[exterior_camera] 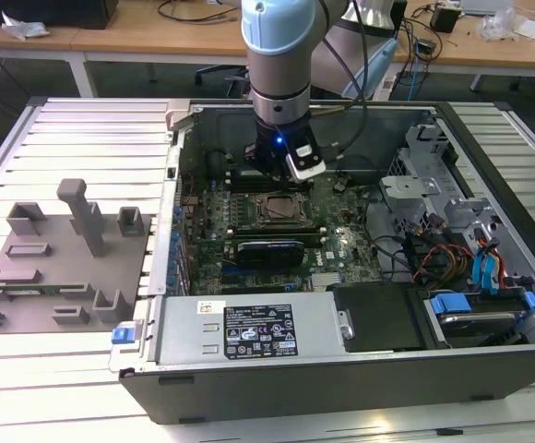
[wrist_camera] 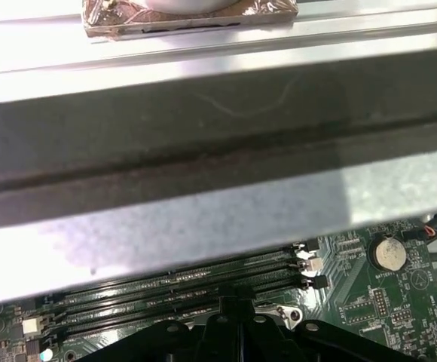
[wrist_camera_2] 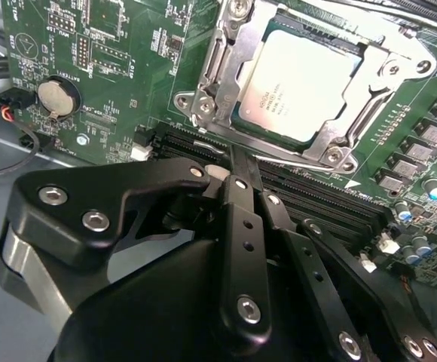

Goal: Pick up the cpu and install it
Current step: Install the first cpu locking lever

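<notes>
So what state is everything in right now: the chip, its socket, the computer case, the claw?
cpu: seated flat in its socket, metal top up.
socket frame: around the chip; latched or not, cannot tell.
computer case: lying on its side, panel off, board exposed.
memory slots: empty.
claw: above the memory slots beside the socket, holding nothing visible.
grey fixture: on the table at the exterior view's left, untouched.
</notes>
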Motion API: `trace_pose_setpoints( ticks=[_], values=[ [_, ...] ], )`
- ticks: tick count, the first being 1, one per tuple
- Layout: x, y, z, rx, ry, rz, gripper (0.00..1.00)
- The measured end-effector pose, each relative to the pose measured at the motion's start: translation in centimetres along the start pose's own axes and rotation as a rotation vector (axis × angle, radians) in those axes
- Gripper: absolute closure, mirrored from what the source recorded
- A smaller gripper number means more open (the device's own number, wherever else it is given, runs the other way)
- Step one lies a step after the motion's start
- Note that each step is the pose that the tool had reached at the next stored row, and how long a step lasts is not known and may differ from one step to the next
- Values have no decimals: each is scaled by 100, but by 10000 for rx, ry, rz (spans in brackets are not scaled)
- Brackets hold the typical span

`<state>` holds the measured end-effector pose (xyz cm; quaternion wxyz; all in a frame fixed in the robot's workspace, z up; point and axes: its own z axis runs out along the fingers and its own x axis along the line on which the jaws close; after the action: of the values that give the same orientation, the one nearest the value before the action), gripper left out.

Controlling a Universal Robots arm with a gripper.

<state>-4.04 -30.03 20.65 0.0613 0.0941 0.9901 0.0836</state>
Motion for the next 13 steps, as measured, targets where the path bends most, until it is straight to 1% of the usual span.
trace_pose_setpoints(
  ticks=[3, 7, 13],
  values=[
    [1, 3, 0, 47, -32, 146, 89],
    [11, 7, 0, 70, -59, 291, 89],
    [52, 15, -3, 95, -102, 533, 89]
  ],
)
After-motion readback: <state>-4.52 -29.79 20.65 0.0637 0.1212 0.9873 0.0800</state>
